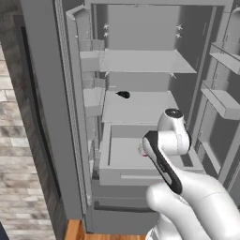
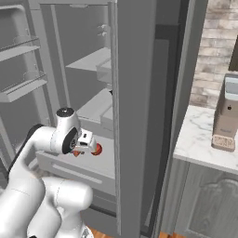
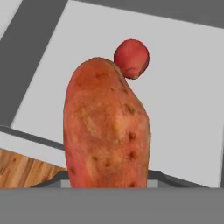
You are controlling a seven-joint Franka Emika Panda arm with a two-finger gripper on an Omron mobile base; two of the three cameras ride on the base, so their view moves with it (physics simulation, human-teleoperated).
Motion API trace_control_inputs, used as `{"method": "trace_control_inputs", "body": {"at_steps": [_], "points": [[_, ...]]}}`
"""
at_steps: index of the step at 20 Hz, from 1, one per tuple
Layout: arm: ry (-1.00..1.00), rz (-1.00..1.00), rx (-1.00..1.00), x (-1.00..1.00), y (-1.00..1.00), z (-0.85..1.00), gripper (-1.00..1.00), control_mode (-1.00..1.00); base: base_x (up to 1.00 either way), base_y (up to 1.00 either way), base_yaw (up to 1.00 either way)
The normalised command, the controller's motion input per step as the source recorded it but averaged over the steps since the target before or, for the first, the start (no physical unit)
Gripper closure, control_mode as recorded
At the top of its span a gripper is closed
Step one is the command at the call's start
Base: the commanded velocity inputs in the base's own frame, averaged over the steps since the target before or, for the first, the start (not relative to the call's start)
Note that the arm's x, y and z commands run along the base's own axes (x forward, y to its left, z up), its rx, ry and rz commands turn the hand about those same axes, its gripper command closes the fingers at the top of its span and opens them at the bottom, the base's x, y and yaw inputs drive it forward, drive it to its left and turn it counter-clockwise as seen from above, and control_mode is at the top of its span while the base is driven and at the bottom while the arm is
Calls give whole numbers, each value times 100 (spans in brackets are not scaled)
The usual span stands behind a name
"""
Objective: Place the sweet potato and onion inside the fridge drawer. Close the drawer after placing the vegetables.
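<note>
At the far left of the left base view a tall grey fridge door (image 1: pixel 49 108) stands swung open, its inner racks facing the compartment. Next to it, inside the fridge, two flat pale-grey shelves (image 1: pixel 140 61) sit one above the other, and a small black object (image 1: pixel 123 94) lies on the lower one near its back. Below those shelves the wide, shallow light-grey fridge drawer (image 1: pixel 123 176) is pulled out toward the robot, its plain front facing the camera and its floor open to view. Moving right, the white arm bends over the drawer, and the end effector (image 2: pixel 86 148) hangs above the drawer's floor in the right base view, with red-orange showing at either side of it. The hand view looks down past the elongated, mottled orange-red sweet potato (image 3: pixel 107 131), which stands lengthwise right in front of the camera, so it appears gripped between the fingers, with the finger tips showing at either side of it. Just beyond its upper end the small smooth red onion (image 3: pixel 131 58) lies on the pale drawer floor; whether the two touch cannot be told. Farther right in the right base view, the other open fridge door (image 2: pixel 139 116) stands edge-on, and past it a white marbled table (image 2: pixel 204 139) carries a grey boxy appliance (image 2: pixel 228 114) against the brick wall.
</note>
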Motion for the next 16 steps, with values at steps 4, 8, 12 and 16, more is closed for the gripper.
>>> {"method": "trace_control_inputs", "body": {"at_steps": [4, 8, 12, 16], "points": [[6, 11, 0, 5, 1, -38, 100, -100, 0, 0, 0], [6, 10, 0, 16, 1, -38, 100, -100, 0, 0, 0], [5, 8, 0, 34, 1, -26, 100, -100, 0, 0, 0], [11, 6, 0, 42, 2, -31, 100, -100, 0, 0, 0]]}}
